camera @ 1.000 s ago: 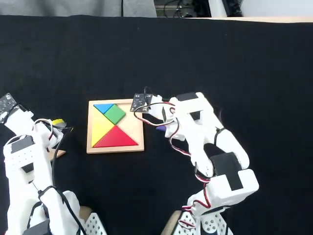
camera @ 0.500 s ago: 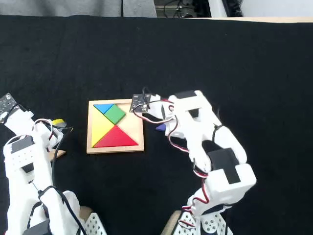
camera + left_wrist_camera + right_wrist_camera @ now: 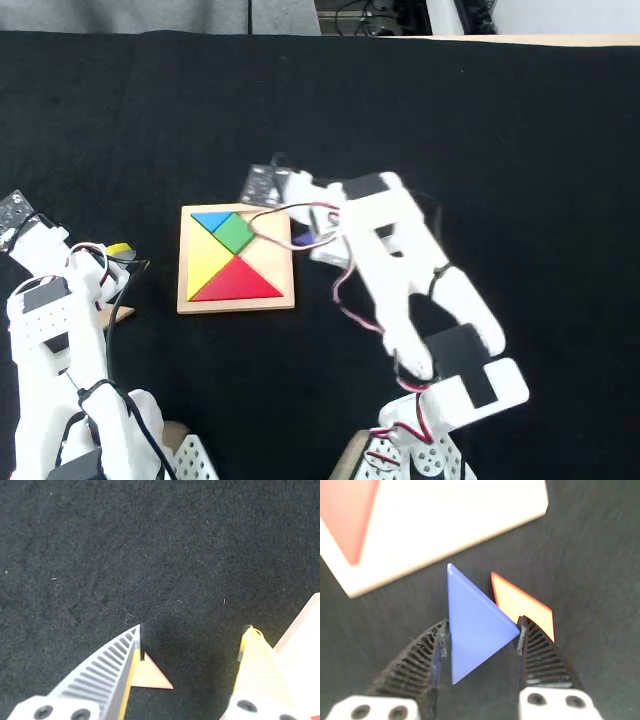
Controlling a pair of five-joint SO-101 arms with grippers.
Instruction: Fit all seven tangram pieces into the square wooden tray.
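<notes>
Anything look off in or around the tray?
Nothing damaged or askew. The tray is bare on its right side. Outside it: a violet triangle gripped in the right hand, an orange piece on the cloth beside it, and a tan triangle by the open left hand.

**Around your work area**

A black felt cloth (image 3: 500, 120) covers your whole table. Up close it carries pale lint specks (image 3: 54, 578) (tiny and scattered). Along the far edge you can see a light wooden strip (image 3: 540, 39). Behind that edge there is a grey surface (image 3: 120, 15) at one end, a tangle of dark cables (image 3: 365, 18) in the middle, and a white surface (image 3: 570, 15) at the other end.
</notes>
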